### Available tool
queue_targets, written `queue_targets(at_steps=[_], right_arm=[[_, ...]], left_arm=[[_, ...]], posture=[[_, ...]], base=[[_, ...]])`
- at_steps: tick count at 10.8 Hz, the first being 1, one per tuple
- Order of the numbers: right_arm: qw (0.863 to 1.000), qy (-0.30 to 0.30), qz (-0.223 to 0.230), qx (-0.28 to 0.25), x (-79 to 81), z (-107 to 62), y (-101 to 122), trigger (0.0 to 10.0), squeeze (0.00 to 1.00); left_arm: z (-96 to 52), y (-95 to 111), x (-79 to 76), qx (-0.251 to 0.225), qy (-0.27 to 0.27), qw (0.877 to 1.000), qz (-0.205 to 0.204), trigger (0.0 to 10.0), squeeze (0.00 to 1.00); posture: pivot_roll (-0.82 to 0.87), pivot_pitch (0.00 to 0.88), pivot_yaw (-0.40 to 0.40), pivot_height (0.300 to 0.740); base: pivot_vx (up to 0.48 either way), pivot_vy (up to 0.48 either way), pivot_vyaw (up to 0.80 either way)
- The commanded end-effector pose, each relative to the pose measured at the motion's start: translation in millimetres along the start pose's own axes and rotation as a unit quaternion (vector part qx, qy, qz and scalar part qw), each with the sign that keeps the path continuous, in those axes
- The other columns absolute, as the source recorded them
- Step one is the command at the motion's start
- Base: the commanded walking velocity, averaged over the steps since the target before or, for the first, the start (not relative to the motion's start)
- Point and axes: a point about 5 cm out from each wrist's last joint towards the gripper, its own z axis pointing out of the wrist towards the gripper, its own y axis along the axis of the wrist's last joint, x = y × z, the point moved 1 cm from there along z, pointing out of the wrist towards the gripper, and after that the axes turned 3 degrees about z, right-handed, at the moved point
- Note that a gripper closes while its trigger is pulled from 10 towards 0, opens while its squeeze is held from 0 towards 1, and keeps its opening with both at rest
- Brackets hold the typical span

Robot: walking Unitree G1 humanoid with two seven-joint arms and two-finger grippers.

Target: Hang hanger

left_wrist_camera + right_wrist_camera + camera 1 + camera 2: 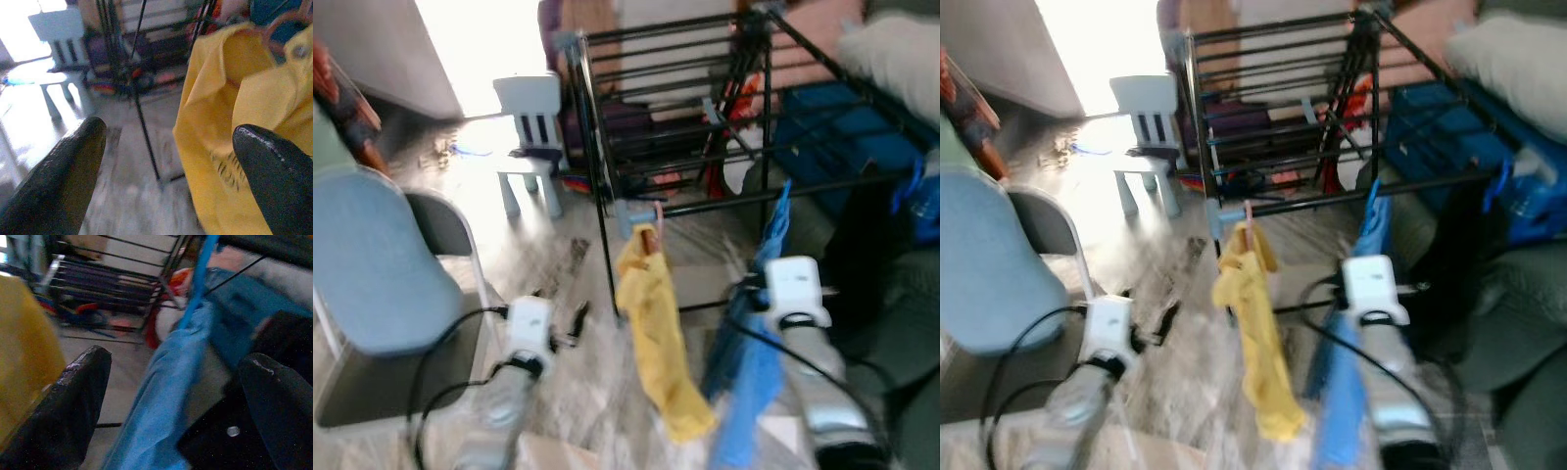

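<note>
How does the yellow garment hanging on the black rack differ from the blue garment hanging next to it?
The yellow garment hangs at the black metal drying rack's near left corner; the blue garment hangs further right. The yellow garment hangs from a pinkish hanger, the blue garment from a blue one. The yellow garment lies ahead of the open left end effector, the blue ahead of the open right end effector. Both dangle from the rack's front rail.

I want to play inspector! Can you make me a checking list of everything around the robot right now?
Surface: pale marbled floor.
Job's things: yellow garment and blue garment hang on hangers from the black drying rack.
Clutter: small white chair; blue folding chair.
Grippers: left gripper open beside the yellow garment; right gripper open by the blue garment.
Cables: black cables along both arms.
Surroundings: bright light behind.
</note>
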Motion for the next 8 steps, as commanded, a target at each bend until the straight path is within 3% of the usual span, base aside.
queue_targets(at_steps=[1, 6, 7, 8], right_arm=[[1.0, 0.007, 0.004, 0.021, -0.3, 0.8, -5.8, 10.0, 0.0], [0.996, 0.038, 0.048, 0.061, 16.0, 14.6, -7.0, 10.0, 0.0], [0.993, 0.068, 0.065, 0.071, 29.4, 18.5, -3.9, 10.0, 0.0], [0.988, 0.114, 0.053, 0.091, 49.2, 19.2, -6.1, 10.0, 0.0]], left_arm=[[1.7, 3.2, 4.5, -0.005, 0.006, 1.0, -0.003, 10.0, 0.0], [2.9, 6.7, 7.9, -0.008, 0.004, 1.0, 0.007, 10.0, 0.0], [2.9, 6.9, 8.5, -0.008, 0.007, 1.0, 0.007, 10.0, 0.0], [3.6, 4.9, 6.0, -0.004, -0.002, 1.0, 0.01, 10.0, 0.0]], posture=[[-0.21, 0.0, 0.128, 0.74], [-0.2, 0.0, 0.145, 0.74], [-0.2, 0.0, 0.152, 0.74], [-0.2, 0.0, 0.153, 0.74]], base=[[0.0, 0.0, 0.0], [0.0, 0.0, 0.0], [0.0, 0.0, 0.0], [0.0, 0.0, 0.0]])
